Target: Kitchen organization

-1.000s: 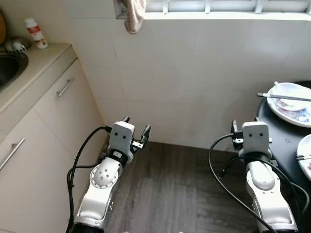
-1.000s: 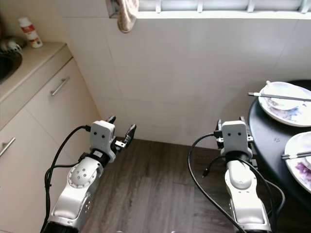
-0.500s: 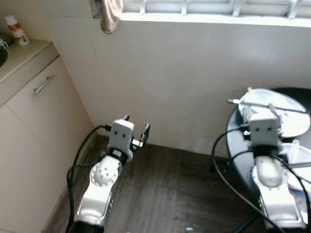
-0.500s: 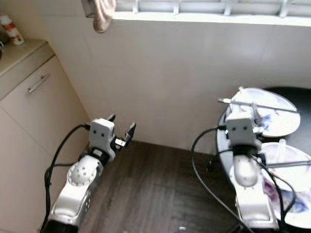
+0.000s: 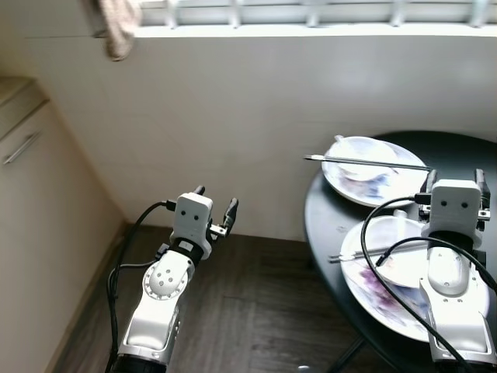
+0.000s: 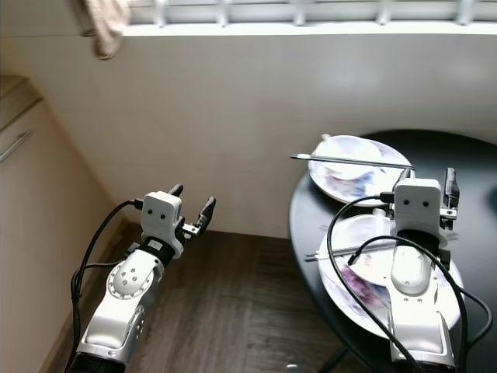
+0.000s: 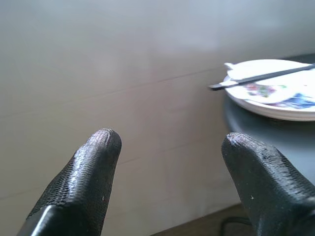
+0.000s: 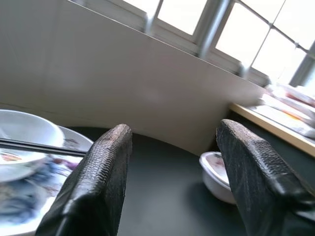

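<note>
Our right gripper hangs over the round black table, fingers spread and holding nothing; we read this as a ready stance above the dishes, not yet a reach. From its wrist camera the two black fingers frame bare tabletop, with a small white bowl at about 4 o'clock between them and a plate edge at 9 o'clock.

Directly under that arm, at 6 o'clock from the gripper, lies the near plate, streaked purple, with chopsticks laid across it toward 9 o'clock. At 10 o'clock sits the far plate holding a white bowl, a second pair of chopsticks bridging its rim. These look like used dishes left for clearing, so they are probably what the tidying concerns.

Our left gripper is held forward above the dark wood floor, fingers apart and empty, pointing at the tiled wall; it seems parked, out of the way.

A cloth hangs from the window ledge at 11 o'clock.

Against a second ago: the whole view has swung right. The counter, sink and bottle have left the frame, only a cabinet edge remains, and the table now sits under the right arm. That is our turn, not the dishes moving. Our left gripper holds the same posture; the right one has moved to the right and turned a little.
</note>
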Tool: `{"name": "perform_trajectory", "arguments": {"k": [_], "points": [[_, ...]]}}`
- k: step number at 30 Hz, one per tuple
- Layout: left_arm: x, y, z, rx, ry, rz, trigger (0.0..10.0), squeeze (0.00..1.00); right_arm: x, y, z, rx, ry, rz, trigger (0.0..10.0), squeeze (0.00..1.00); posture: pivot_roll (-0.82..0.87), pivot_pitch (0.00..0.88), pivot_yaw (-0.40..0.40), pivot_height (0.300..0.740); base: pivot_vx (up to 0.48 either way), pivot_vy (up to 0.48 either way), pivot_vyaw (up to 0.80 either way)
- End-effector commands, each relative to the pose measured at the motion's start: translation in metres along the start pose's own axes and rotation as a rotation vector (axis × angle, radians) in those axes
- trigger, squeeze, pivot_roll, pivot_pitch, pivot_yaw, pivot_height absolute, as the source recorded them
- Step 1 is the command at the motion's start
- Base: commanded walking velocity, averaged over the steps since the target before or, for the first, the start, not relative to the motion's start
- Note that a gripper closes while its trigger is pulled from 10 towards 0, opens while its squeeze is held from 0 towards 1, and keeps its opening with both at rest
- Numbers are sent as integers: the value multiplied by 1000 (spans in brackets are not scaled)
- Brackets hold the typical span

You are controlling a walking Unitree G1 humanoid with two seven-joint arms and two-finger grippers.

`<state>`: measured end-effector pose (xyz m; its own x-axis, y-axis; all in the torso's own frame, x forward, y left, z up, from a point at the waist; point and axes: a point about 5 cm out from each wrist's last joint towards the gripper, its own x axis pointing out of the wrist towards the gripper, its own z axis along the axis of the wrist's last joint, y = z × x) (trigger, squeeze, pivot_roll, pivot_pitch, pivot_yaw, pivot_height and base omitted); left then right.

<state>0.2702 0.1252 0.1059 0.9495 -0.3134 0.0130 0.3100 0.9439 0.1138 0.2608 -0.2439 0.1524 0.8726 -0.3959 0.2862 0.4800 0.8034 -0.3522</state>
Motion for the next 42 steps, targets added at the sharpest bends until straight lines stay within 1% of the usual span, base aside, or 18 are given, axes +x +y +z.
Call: {"name": "perform_trajectory", "arguments": {"k": [1, 5, 9, 13, 16, 17, 19, 20, 22, 27, 33, 37, 40, 42], "points": [[1, 4, 0, 1, 1, 10, 10000, 0, 0, 7, 6, 32, -21, 26, 10000, 0, -140, 22, 34, 740, 0, 0, 0], [1, 4, 0, -7, 0, 12, 10000, 0, 0, 11, 16, 47, -72, 54, 10000, 0, -143, 20, 36, 740, 0, 0, 0], [1, 5, 0, -29, -4, 15, 10000, 0, 0, 11, 13, 42, -64, 54, 10000, 0, -142, 18, 34, 740, 0, 0, 0], [2, 4, -1, -33, 7, 12, 10000, 0, 0, 11, 13, 41, -66, 59, 10000, 0, -141, 13, 31, 740, 0, 418, 0], [2, 3, -2, -33, 6, 10, 10000, 0, 0, 12, 12, 73, -57, 75, 10000, 0, -140, 7, 28, 740, 0, 469, 0], [2, 3, -2, -34, 6, 9, 10000, 0, 0, 12, 11, 79, -53, 76, 10000, 0, -140, 7, 28, 740, 0, 469, -463], [2, 3, -2, -40, 3, 11, 10000, 0, 0, 14, 11, 125, -39, 88, 10000, 0, -141, 5, 27, 740, 0, 469, -800], [2, 3, -2, -41, 1, 11, 10000, 0, 0, 14, 11, 127, -39, 89, 10000, 0, -142, 3, 27, 740, 0, 461, -800], [2, 3, -2, -43, 0, 13, 10000, 0, 0, 14, 12, 114, -45, 90, 10000, 0, -142, 1, 27, 740, 0, 458, -800], [1, 3, -2, -38, -7, 15, 10000, 0, -2, 14, 12, 87, -61, 95, 10000, 0, -143, 0, 28, 740, 0, 0, -743], [1, 3, -3, -37, -6, 13, 10000, 0, -2, 11, 8, 52, -44, 81, 10000, 0, -145, 0, 28, 740, 0, 0, 0], [1, 3, -4, -34, -2, 10, 10000, 0, -2, 10, 3, 56, -11, 73, 10000, 0, -144, 0, 28, 740, 0, 0, 0], [2, 3, -5, -33, -1, 9, 10000, 0, -2, 9, -1, 91, 20, 67, 10000, 0, -144, 0, 28, 740, 0, 0, 0], [2, 3, -4, -33, -1, 8, 10000, 0, 1, 5, -2, 131, 54, 35, 10000, 0, -145, 0, 37, 740, 0, 0, 0]]}}
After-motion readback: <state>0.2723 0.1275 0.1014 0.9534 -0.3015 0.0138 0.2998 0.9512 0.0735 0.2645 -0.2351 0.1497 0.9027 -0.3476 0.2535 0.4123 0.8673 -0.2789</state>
